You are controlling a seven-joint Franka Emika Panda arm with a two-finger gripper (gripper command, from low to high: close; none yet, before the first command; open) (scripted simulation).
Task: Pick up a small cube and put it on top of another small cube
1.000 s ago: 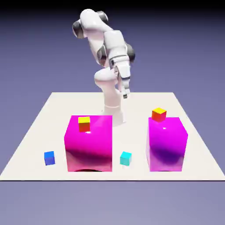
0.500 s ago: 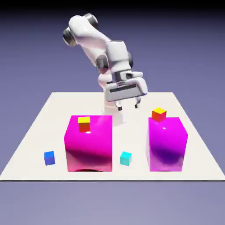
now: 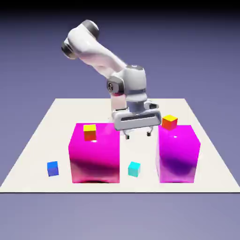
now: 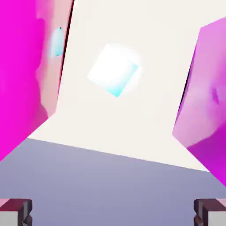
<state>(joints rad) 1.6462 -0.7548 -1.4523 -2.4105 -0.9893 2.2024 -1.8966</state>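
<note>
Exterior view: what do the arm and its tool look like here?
The arm is glossy white with rounded links and dark grey joint caps. The hand is a wide, pale grey block, and the tool ends in two short dark grey fingers. No cables or markings show.

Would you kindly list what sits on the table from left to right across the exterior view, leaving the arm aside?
Small dark blue cube → left magenta block → small cyan cube → right magenta block.
</note>
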